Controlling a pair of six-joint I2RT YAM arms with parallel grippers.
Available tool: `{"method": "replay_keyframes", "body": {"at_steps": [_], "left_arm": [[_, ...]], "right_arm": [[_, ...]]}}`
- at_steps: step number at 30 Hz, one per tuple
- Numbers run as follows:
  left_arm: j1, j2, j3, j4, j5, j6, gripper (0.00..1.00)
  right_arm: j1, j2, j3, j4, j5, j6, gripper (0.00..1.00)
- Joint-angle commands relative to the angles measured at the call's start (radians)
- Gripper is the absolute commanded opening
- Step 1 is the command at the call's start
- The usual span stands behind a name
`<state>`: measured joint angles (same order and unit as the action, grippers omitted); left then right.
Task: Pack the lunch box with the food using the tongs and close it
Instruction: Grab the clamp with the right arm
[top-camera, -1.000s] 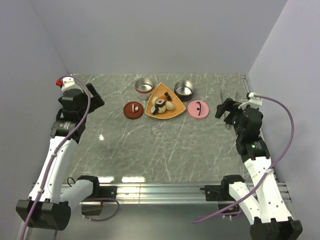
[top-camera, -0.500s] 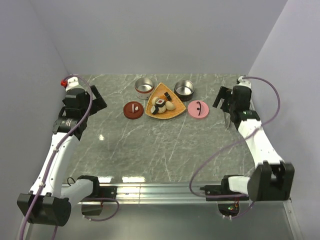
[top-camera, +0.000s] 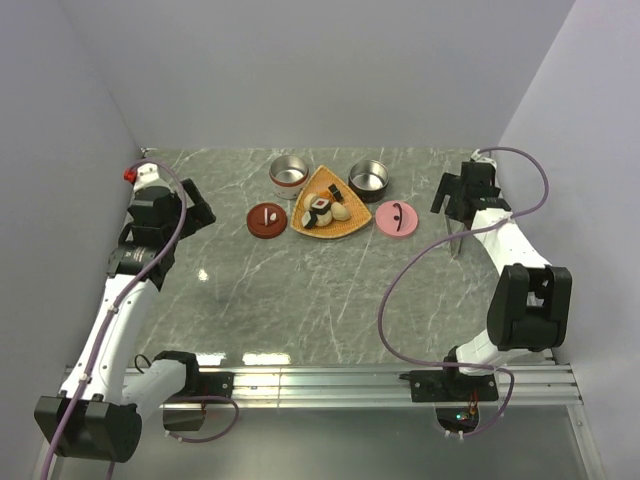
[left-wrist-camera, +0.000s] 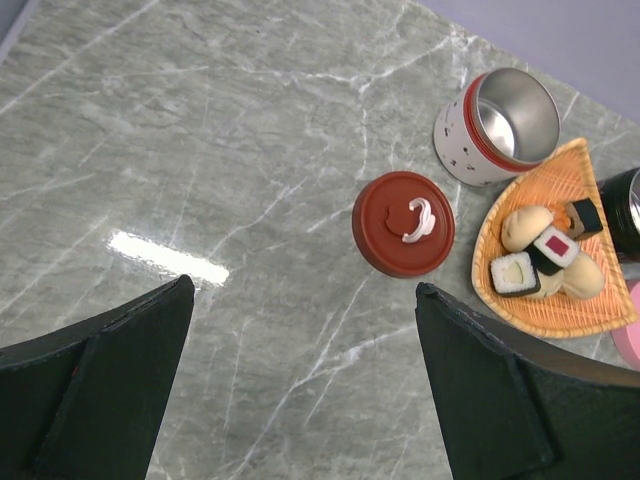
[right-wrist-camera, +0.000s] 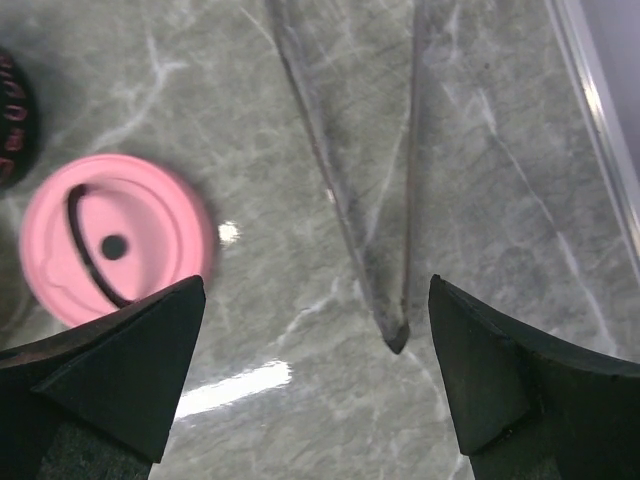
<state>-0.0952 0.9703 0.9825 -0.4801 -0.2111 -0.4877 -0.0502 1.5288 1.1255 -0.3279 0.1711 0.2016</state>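
The tongs (right-wrist-camera: 392, 325) lie flat on the marble at the right, their joined end toward me, and show as a thin line (top-camera: 455, 243) in the top view. My right gripper (right-wrist-camera: 315, 285) hovers open above that joined end, which sits nearer its right finger; nothing is held. The food (top-camera: 323, 207) rests on an orange woven tray (top-camera: 340, 230). The lunch box stands open as a white-and-red steel cup (top-camera: 288, 172) and a black steel cup (top-camera: 367, 178). My left gripper (left-wrist-camera: 303, 290) is open and empty over bare marble, short of the red-brown lid (left-wrist-camera: 403, 210).
A pink lid (top-camera: 396, 218) lies right of the tray, and its blurred disc (right-wrist-camera: 115, 240) is left of the tongs. The red-brown lid (top-camera: 267, 219) lies left of the tray. The table's right rail (right-wrist-camera: 600, 110) runs close beside the tongs. Grey walls enclose three sides.
My right arm has lowered and turned its gripper over the tongs. My left gripper has shifted slightly toward the lids. Both stayed open.
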Motion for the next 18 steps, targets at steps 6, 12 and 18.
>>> {"method": "replay_keyframes", "body": {"at_steps": [6,12,18], "left_arm": [[0.005,-0.001,-0.035,0.080,0.082,0.000,0.99],[0.005,0.011,-0.028,0.081,0.091,0.006,1.00],[0.006,-0.018,-0.048,0.077,0.084,0.003,1.00]], "right_arm": [[-0.033,0.016,-0.092,0.038,0.073,-0.060,1.00],[-0.043,0.126,-0.047,0.014,0.051,-0.059,0.99],[-0.053,0.220,0.013,-0.016,0.057,-0.051,0.95]]}}
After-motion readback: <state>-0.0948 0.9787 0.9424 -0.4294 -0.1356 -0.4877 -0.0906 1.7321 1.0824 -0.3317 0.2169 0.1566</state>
